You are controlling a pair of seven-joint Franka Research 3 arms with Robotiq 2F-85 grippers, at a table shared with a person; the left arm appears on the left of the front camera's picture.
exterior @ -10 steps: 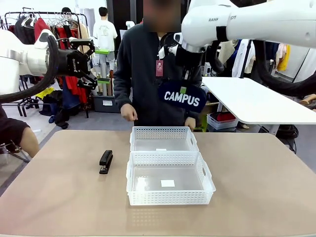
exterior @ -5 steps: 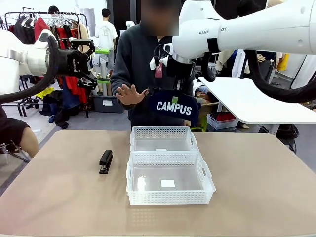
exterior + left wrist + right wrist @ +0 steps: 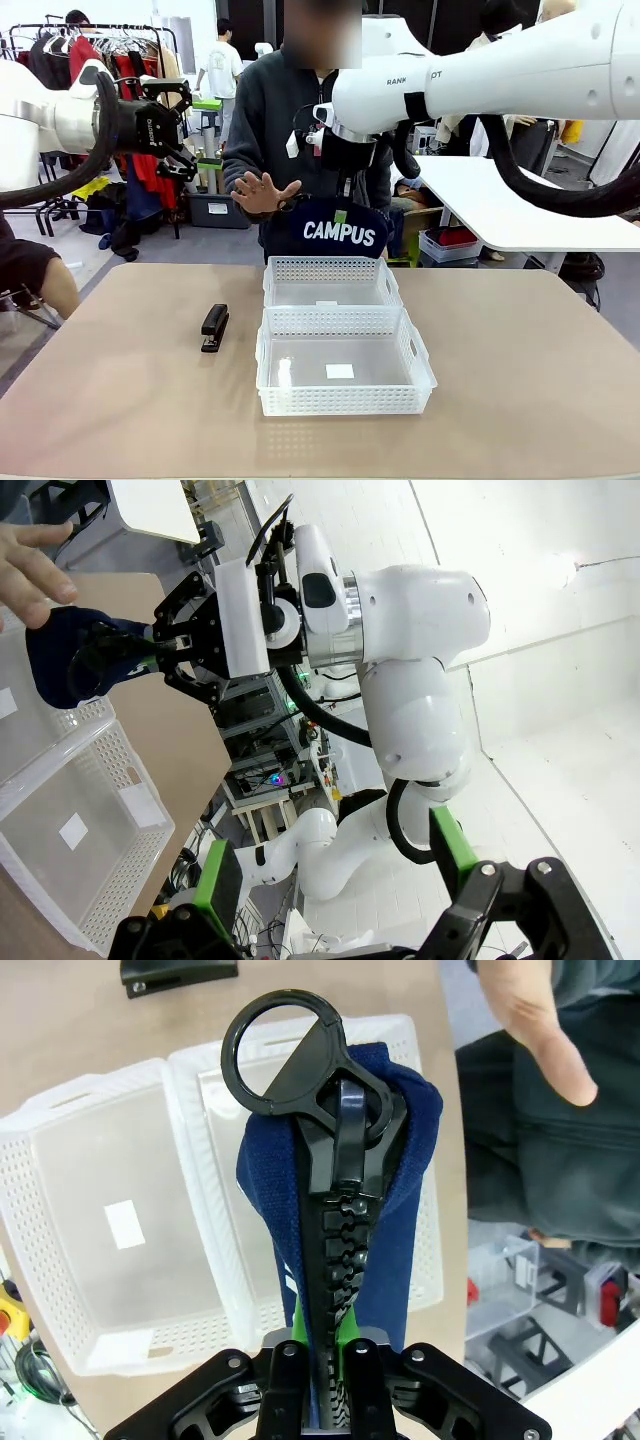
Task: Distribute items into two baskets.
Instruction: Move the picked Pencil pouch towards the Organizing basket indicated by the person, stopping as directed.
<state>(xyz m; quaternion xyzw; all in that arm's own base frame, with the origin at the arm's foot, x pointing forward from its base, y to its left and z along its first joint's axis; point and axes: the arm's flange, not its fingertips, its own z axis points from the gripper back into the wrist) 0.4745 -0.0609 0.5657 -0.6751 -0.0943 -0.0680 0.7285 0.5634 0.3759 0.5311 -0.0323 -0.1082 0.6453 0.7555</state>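
Front view: fixed camera on the robot's side, facing across the desk (image 3: 120,400) toward the person (image 3: 265,120). Left wrist view: raised, rolled sideways, distant. Right wrist view: close, looking downward. All share the baskets (image 3: 340,400) and pouch (image 3: 340,232).

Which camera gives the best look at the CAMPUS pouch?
Front view: the pouch hangs whole, lettering readable, from the right gripper. The right wrist view shows its zipped edge close up; the left wrist view, a small dark bundle far off.
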